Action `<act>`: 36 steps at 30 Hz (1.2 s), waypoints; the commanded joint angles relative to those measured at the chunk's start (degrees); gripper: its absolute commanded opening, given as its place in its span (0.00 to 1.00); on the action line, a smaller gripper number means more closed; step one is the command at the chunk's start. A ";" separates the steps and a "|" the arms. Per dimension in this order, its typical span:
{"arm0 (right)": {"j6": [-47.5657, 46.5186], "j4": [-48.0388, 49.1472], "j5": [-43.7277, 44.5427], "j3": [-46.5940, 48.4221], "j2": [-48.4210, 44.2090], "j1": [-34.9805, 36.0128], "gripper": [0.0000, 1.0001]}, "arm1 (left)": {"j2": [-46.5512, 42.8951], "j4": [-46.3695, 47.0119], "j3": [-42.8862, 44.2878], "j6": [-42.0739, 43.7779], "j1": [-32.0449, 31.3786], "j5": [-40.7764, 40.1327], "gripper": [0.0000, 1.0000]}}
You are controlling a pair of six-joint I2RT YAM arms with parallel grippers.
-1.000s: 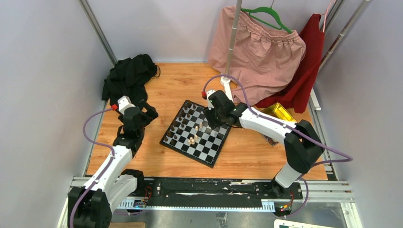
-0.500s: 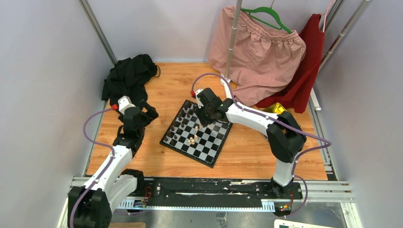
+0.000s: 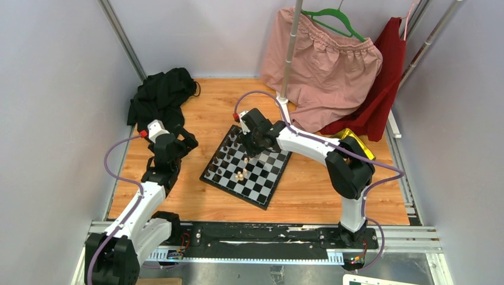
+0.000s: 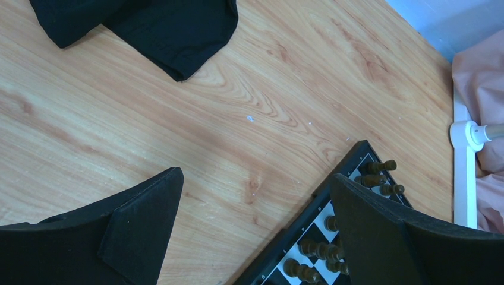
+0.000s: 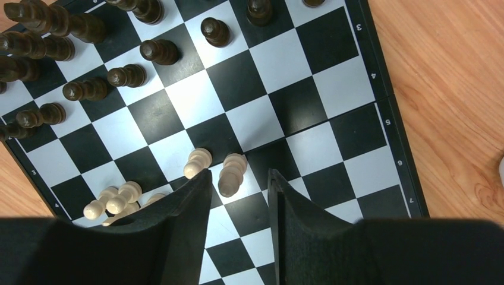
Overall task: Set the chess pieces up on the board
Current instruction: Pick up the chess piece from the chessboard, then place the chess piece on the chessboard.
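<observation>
The right pincer (image 5: pixel 239 181) is hanging over the board (image 5: pixel 300 104). Its two blunt, matte-black fingers (image 5: pixel 190 225) are standing apart and pinching nothing. A ribbed, turned cream man (image 5: pixel 232 173) is standing just ahead of the tips, closer to one finger than the other. Whether it is touching that finger cannot be told. A second cream man (image 5: pixel 196 161) is standing right at that finger's tip. More cream men (image 5: pixel 116 200) are bunching along its outer flank, partly hidden by it. Glossy dark men (image 5: pixel 89 59) are lining up in rows well ahead of the tips, off to that same side. The board is lying flat on the grained, varnished wooden table (image 5: pixel 451 89). It is smooth and chequered in black and pale grey, with a thin dark numbered border.

The left pincer (image 4: pixel 254 178) is hovering over bare wood, its wedge-shaped, felt-like black fingers spread wide and holding nothing. One finger is covering part of the board's corner, where more dark men are standing in rows. A soft, crumpled black cloth (image 4: pixel 148 29) is lying ahead of the other finger. A round white pole foot (image 4: pixel 469 133) and a pink cloth (image 4: pixel 481 71) are lying beyond the board-side finger.
</observation>
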 commanded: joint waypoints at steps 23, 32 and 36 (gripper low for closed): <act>-0.02 -1.51 1.42 -2.98 -3.66 0.89 0.00 | -2.07 0.86 -1.14 0.84 0.39 -0.55 1.00; 0.74 -4.73 10.72 -8.21 -9.35 0.81 0.00 | -2.08 0.82 -1.18 0.86 0.39 -0.28 1.00; 1.61 -7.00 13.31 -10.70 -10.22 0.70 0.00 | -2.08 0.81 -1.22 1.01 0.39 -0.02 1.00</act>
